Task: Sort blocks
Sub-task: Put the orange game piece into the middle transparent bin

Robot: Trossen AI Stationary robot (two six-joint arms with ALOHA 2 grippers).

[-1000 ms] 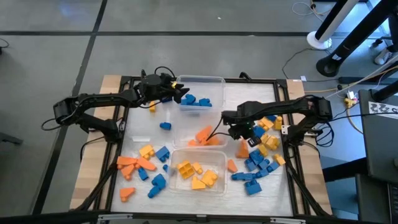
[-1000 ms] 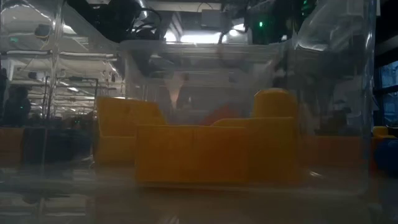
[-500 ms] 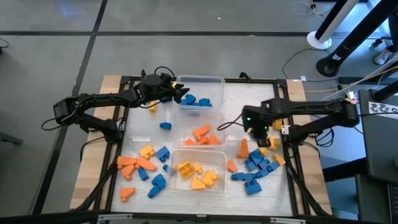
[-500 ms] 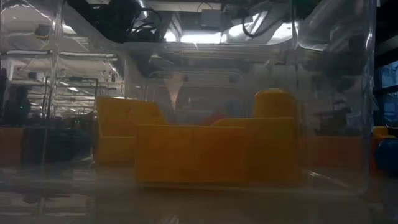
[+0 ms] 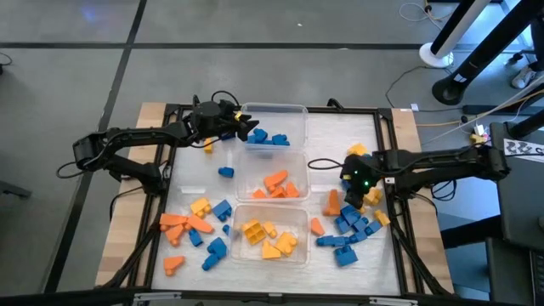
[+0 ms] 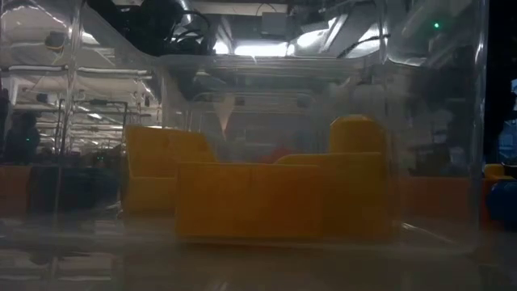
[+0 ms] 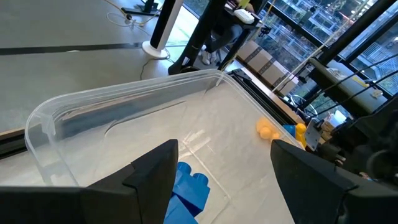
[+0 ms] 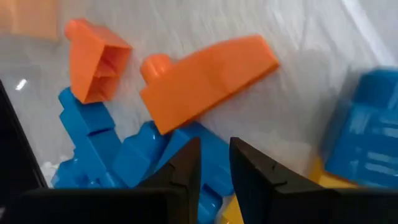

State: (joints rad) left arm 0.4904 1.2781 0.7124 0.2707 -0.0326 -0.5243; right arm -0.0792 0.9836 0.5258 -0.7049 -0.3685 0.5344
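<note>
Three clear tubs stand in a row down the table's middle. The far tub (image 5: 285, 119) holds blue blocks (image 5: 268, 138), the middle tub (image 5: 297, 163) holds orange blocks (image 5: 276, 184), and the near tub (image 5: 299, 219) holds yellow blocks (image 5: 268, 238). Loose blocks lie in a left pile (image 5: 195, 225) and a right pile (image 5: 350, 228). My left gripper (image 5: 248, 130) hangs open over the far tub's left end, above a blue block (image 7: 186, 193). My right gripper (image 5: 353, 183) points down over the right pile. Its fingers (image 8: 186, 171) stand a little apart, empty, above blue blocks (image 8: 130, 155) and an orange wedge (image 8: 208, 74).
A single blue block (image 5: 225, 172) and a yellow one (image 5: 208, 147) lie left of the tubs. More yellow blocks (image 5: 371, 197) lie under my right arm. A black frame (image 5: 393, 153) rims the white mat. Through the near tub's wall, the low view shows yellow blocks (image 6: 266, 202).
My right gripper has gone from just right of the middle tub toward the table's right edge and somewhat down. It has rolled about its own axis and now stands over the right pile. The gap between its fingers looks the same.
</note>
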